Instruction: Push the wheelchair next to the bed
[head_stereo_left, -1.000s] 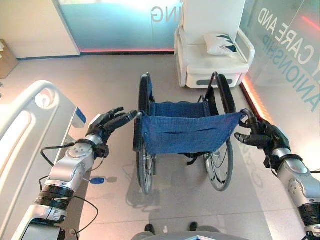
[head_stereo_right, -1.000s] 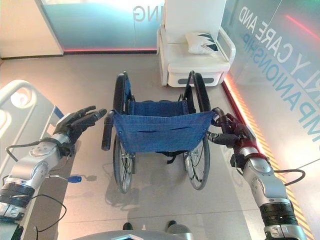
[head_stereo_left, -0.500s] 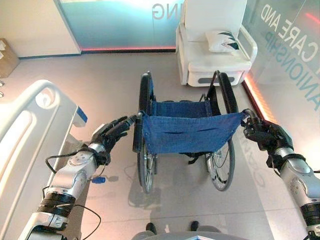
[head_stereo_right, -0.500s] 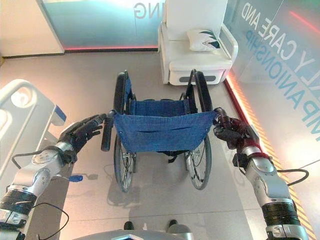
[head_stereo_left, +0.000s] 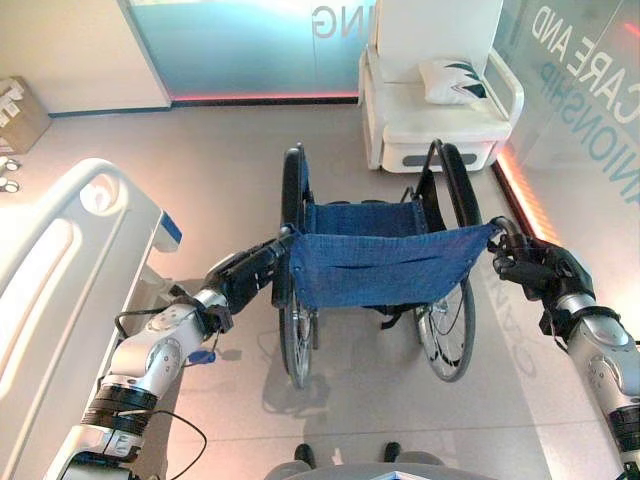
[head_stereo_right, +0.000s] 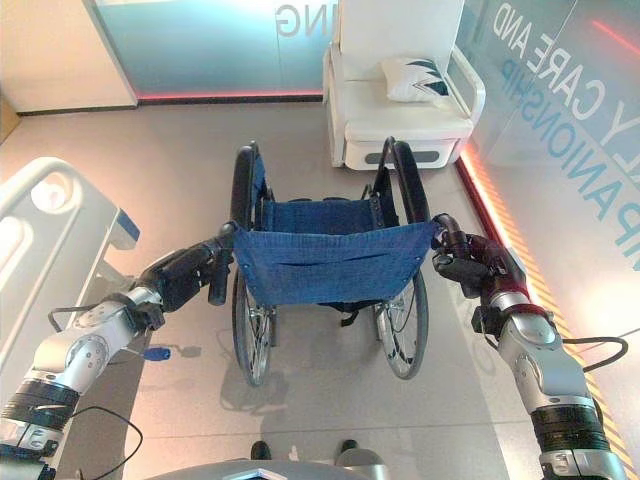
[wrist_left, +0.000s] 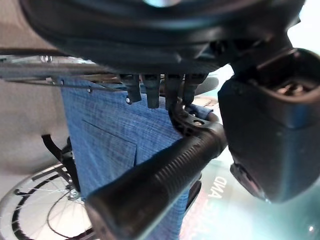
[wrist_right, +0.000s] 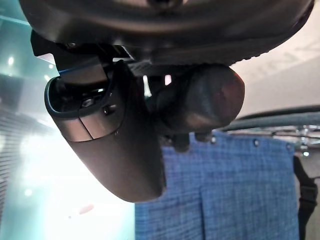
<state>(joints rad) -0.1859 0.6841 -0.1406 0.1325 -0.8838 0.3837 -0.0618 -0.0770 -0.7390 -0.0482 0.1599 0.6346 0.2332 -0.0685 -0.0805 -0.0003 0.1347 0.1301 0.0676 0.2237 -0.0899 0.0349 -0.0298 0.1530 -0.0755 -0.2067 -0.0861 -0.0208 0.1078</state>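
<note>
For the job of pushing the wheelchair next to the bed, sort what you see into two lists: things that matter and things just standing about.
Matter: wheelchair; bed; right hand on a push handle, left hand open beside the other.

Standing about: white armchair; pillow on it; cardboard box.

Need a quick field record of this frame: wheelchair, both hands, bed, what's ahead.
wheelchair: blue fabric wheelchair, upright, back toward the robot
left hand: dark left hand open beside the black ribbed left push handle
right hand: dark right hand curled round the right push handle
bed: white bed on the robot's left, apart from the wheelchair
ahead: white armchair holding a patterned cushion
</note>
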